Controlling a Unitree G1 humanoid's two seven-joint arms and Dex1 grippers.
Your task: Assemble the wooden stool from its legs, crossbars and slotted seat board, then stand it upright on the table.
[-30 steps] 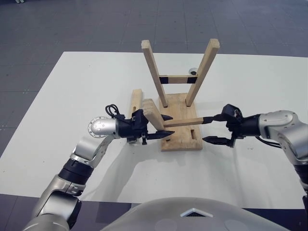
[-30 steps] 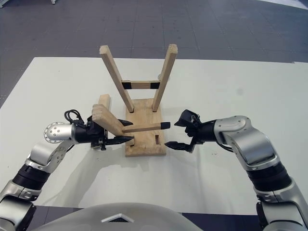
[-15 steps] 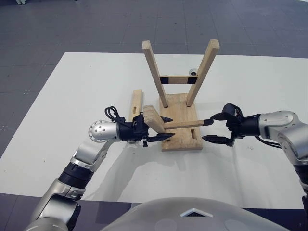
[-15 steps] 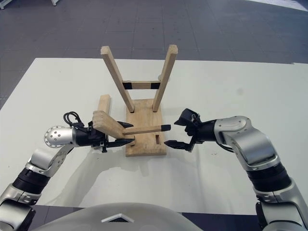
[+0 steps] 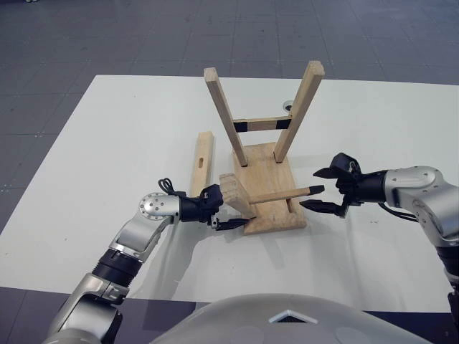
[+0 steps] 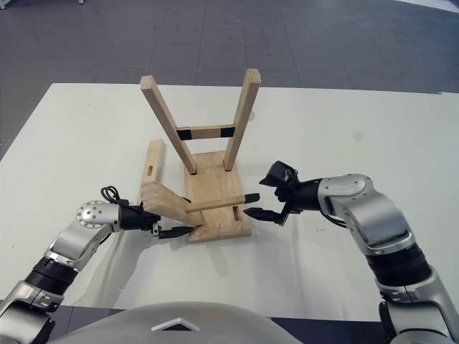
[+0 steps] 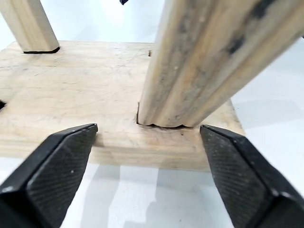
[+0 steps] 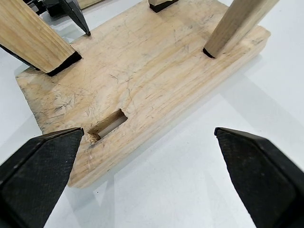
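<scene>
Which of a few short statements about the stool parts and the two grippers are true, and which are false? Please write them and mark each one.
1. Two legs stand in the seat board, joined by a crossbar. True.
2. The right gripper holds the fourth leg. False: it is open, and the loose leg lies on the table.
3. The left gripper is open. True.
4. Every slot of the seat board is filled. False: one slot near the right gripper is empty.
</scene>
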